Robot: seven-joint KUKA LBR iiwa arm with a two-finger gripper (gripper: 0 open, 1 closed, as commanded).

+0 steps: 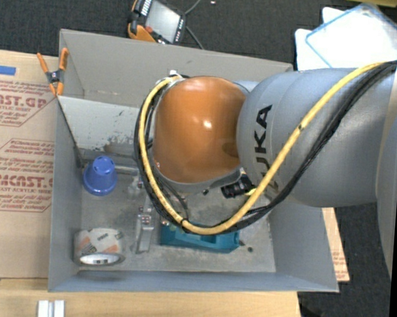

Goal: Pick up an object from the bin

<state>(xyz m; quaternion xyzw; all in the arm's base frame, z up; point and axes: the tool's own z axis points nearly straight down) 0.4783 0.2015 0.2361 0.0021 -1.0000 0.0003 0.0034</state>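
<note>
- Grey metal bin (64,198) has three loose things on its floor, and none of them is lifted: as far as this view shows, your pick is not yet made.
- Your pincer (143,231) sits low, close to the bin floor, beneath the arm's orange cover (194,130). I cannot tell whether it is open or closed, and nothing shows held in it.
- Nearest to it is a teal block (202,241), flat and smooth-looking. It lies just beside the pincer along the lower wall of the bin and is partly hidden under the arm.
- On the pincer's other side, near the lower left corner, a white and orange roll (99,246) lies on its side.
- A blue cup (100,175) stands mouth down by the left wall, well apart from the pincer.
- You cannot yet say which thing is the target. By my reading, the whole grasp and the lift clear of the bin are left to do.
</note>
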